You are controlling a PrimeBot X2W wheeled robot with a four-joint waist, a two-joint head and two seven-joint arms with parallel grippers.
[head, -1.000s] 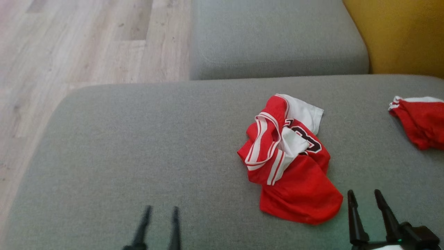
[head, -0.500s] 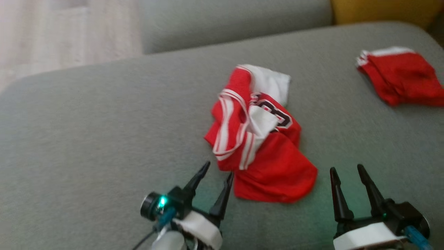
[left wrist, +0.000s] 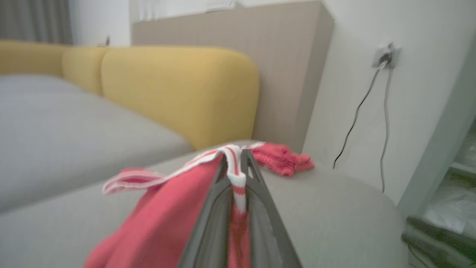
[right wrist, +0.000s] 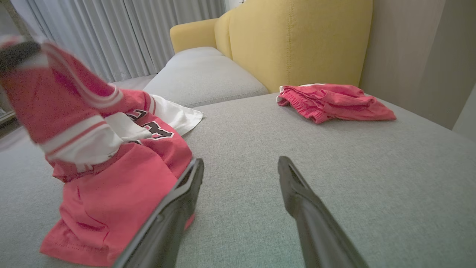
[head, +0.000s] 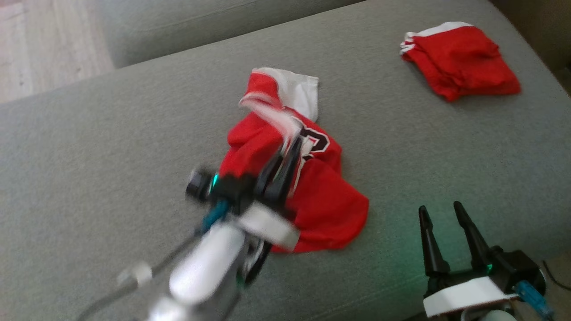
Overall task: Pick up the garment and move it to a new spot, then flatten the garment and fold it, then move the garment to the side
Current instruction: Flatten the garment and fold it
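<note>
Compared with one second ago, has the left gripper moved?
Yes. The left gripper went forward and rightward over the grey cushion, onto the red jersey, and shut on its striped trim.

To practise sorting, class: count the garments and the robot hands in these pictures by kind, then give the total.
Garments: 2 (crumpled jersey, red shorts)
Robot hands: 2 (left hand shut on the jersey's striped trim, right hand open)
Total: 4
</note>
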